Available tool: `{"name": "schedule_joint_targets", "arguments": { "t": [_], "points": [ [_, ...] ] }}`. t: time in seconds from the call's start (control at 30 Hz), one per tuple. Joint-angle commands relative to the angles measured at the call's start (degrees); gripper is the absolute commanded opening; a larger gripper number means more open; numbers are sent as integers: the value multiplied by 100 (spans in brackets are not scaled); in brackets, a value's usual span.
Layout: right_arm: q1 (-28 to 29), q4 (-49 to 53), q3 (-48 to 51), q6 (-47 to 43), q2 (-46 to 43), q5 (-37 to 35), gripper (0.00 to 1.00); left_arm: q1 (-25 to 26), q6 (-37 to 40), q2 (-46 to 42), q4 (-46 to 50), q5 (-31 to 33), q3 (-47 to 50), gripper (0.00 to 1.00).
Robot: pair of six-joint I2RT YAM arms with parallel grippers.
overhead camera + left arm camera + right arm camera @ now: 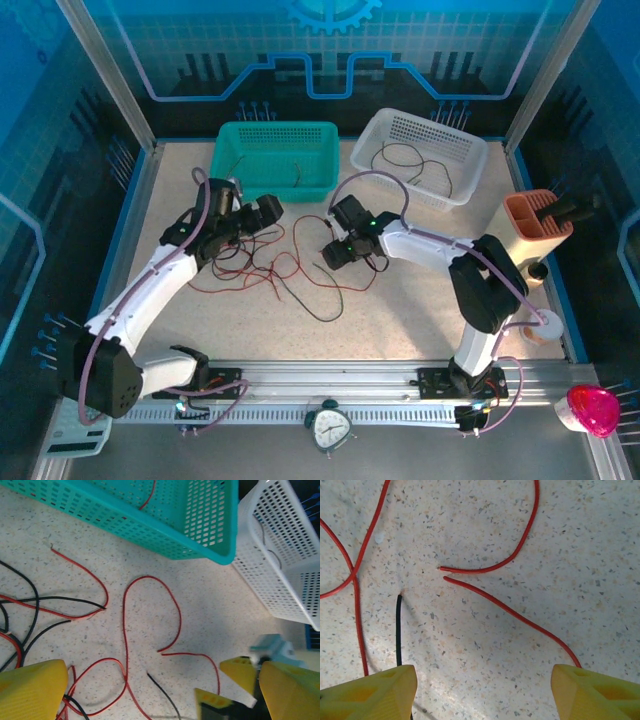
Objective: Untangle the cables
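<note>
The cables (290, 265), thin red and black strands, lie loosely looped on the speckled table between my two grippers. My left gripper (266, 212) hovers over their left part, open wide (160, 685) with nothing between its yellow fingers; below it run a red loop (125, 630), a black end (162, 687) and a denser tangle (20, 610) at the left. My right gripper (338, 255) is low over the table, open (482, 685). A red cable (510, 612) runs to its right finger (595, 692), and a black cable (398, 630) ends beside its left finger (370, 692).
A teal basket (276, 128) at the back holds a red strand, and its wall (150, 515) is close ahead of the left gripper. A white basket (470, 170) beside it holds black strands. An orange holder (535, 225) stands at the right edge, a clock (330, 427) on the front rail.
</note>
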State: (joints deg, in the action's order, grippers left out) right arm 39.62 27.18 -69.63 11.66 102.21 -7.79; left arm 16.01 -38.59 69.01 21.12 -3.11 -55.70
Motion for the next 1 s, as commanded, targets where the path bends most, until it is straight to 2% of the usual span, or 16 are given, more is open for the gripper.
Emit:
{"name": "schedule_joint_targets", "arguments": {
  "t": [0.0,0.3,0.5,0.6,0.77,0.8,0.97],
  "points": [
    [110,196,-293,-225,272,-420,73,-67,-87,-139,-86,-276,43,99],
    [117,242,-680,-326,831,-568,71,-72,-162,-160,-196,-380,103,99],
    [52,205,-828,-366,1093,-398,65,-72,-167,-177,-199,-400,95,99],
    [1,180,-834,-390,1123,-312,48,-72,-175,-200,-189,-392,103,99],
    [-42,240,-852,-527,951,-201,4,-72,-185,-226,-189,-392,92,99],
    [-49,278,-859,-557,886,-201,0,-72,-188,-228,-185,-399,86,99],
    [-54,429,-870,-672,195,-383,0,-72,-182,-230,-191,-425,22,99]
  ]
}}
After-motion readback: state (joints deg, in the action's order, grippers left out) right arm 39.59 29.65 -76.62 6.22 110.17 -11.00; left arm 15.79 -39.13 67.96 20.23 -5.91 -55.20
